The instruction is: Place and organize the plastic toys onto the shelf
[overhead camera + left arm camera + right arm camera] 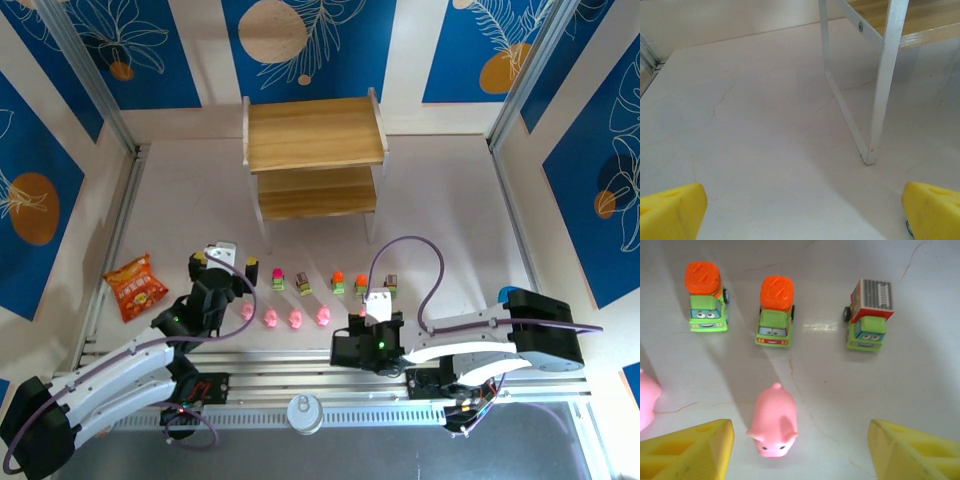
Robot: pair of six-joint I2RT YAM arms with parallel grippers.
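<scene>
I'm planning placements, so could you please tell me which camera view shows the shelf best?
The top external view: the shelf stands whole there, with both wooden boards and the white side frames visible. The left wrist view catches a white leg, a low frame bar and a board corner.

The shelf (314,135), upper centre of the overhead view, has light wooden boards with visible grain and a satin finish. The counter (920,365) is pale, smooth and faintly glossy, with hairline veins. The pink figurine (772,420) at lower centre is smooth matt plastic; the little cars (774,312) above it are shinier plastic. The right claw (801,434) has matt yellow plastic fingers (687,450).
</scene>
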